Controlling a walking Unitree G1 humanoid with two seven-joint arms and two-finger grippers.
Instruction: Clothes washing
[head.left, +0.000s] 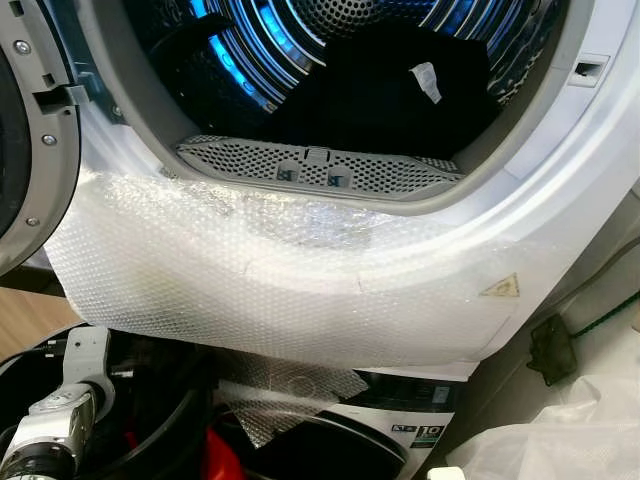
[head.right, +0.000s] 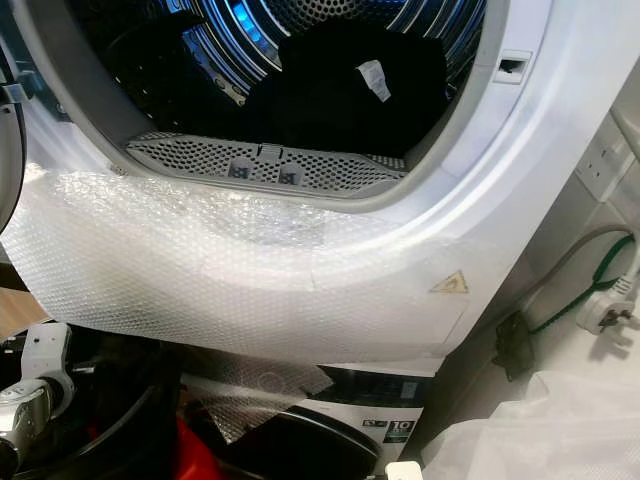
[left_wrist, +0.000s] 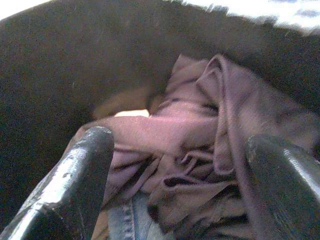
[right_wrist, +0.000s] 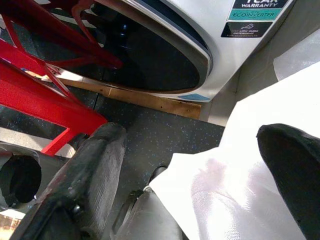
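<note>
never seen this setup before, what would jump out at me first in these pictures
The open drum, lit blue inside, at the top of the head views, with a dark garment lying in it. Below its opening, bubble wrap covers the white front of the machine. Lower left, the left end effector hangs open over crumpled purple clothes in a black bin.

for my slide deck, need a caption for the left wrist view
Left gripper, fingers spread, poised over a crumpled maroon garment in a dark laundry basket.
</note>
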